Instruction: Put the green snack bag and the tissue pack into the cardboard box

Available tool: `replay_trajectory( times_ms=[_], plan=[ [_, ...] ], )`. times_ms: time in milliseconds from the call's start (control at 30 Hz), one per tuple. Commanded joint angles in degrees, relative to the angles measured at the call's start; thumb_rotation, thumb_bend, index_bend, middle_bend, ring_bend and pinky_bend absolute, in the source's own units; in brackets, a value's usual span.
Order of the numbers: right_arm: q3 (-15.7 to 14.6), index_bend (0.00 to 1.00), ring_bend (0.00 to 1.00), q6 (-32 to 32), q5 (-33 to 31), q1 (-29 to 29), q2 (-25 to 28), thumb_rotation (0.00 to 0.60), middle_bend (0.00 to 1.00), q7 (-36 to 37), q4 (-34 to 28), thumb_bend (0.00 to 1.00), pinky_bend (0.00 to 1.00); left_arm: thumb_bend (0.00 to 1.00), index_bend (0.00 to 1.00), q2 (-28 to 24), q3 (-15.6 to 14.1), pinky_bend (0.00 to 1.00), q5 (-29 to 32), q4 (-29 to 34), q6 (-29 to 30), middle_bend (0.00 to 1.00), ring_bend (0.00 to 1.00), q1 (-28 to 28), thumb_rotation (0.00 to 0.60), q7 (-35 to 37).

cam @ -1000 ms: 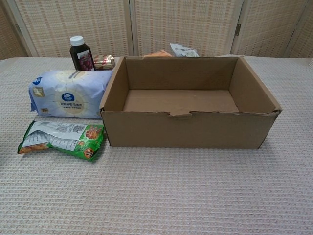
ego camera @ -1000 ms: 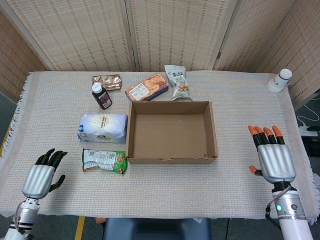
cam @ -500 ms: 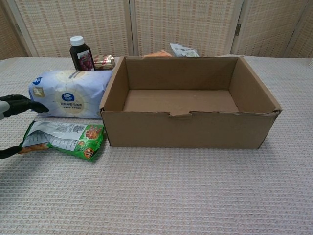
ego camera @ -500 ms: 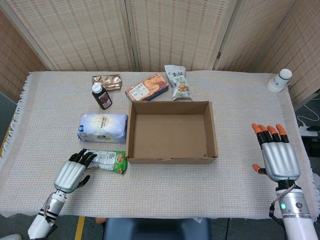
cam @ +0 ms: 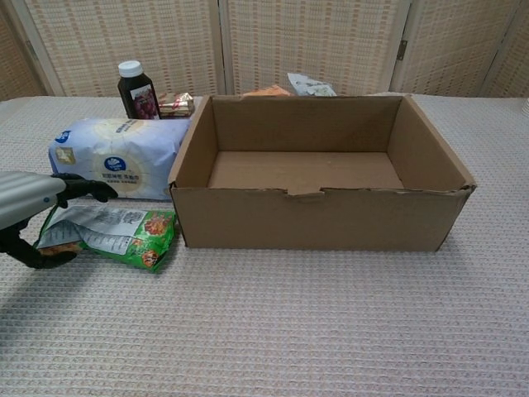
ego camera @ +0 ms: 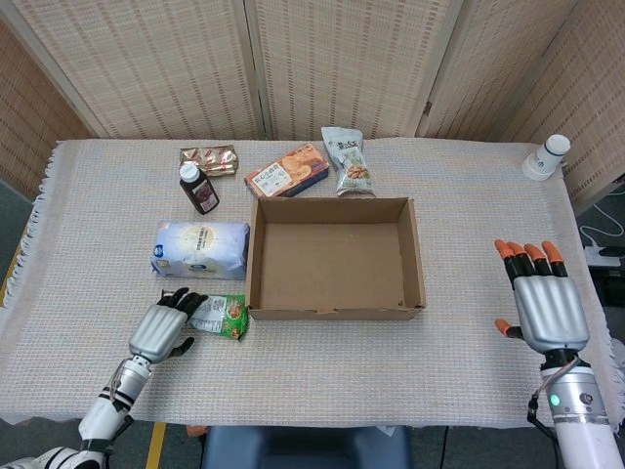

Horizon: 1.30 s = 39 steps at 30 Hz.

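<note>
My left hand [ego camera: 164, 327] has moved in over the snack bag's [ego camera: 223, 317] left end, fingers spread, gripping nothing. The bag lies flat, long axis left-right, beside the box [ego camera: 335, 311]. My right hand [ego camera: 542, 301] hovers wide open.

Cardboard box [ego camera: 335, 257] sits open-topped, nothing inside, brown, w/ a small notch in its near wall. Tissue pack [ego camera: 201, 248], pale blue & white, lies flat just beside box's left wall. Green snack bag [ego camera: 222, 317], crinkled, lies flat by box's near-left corner, in front of the tissue pack, its outer end under the left hand [ego camera: 162, 327].
</note>
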<state>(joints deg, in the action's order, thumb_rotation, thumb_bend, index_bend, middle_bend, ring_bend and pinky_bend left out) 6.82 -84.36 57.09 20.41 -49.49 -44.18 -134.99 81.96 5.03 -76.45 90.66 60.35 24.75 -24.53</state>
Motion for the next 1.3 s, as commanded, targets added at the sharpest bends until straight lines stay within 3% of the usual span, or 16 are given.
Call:
replay_trajectory(
  times_ms=[33, 867, 1000, 1300],
  plan=[
    [0.1, 0.07, 0.0, -0.2, -0.2, 0.1, 0.0, 0.6, 0.11, 0.0, 0.0, 0.06, 0.07, 0.31, 0.13, 0.4, 0.2, 0.25, -0.1, -0.7, -0.3, 0.13, 0.07, 0.8, 0.6, -0.1],
    [0.4, 0.07, 0.0, 0.1, -1.9, 0.9, 1.3, 0.6, 0.11, 1.3, 0.0, 0.06, 0.07, 0.31, 0.15, 3.4, -0.8, 0.25, 3.2, -9.1, -4.2, 0.14, 0.07, 4.7, 0.6, 1.5],
    [0.4, 0.07, 0.0, 0.3, -2.0, 1.0, 1.5, 0.6, 0.11, 1.6, 0.0, 0.06, 0.07, 0.32, 0.2, 4.3, -0.6, 0.3, 3.6, -10.6, -3.9, 0.19, 0.13, 5.0, 0.6, 1.9],
    [0.3, 0.07, 0.0, 0.5, -2.6, 1.2, 1.9, 0.6, 0.11, 1.9, 0.0, 0.06, 0.07, 0.35, 0.45, 7.2, -1.1, 0.54, 1.2, -15.5, -0.8, 0.48, 0.39, 4.5, 0.6, 4.7]
  ],
)
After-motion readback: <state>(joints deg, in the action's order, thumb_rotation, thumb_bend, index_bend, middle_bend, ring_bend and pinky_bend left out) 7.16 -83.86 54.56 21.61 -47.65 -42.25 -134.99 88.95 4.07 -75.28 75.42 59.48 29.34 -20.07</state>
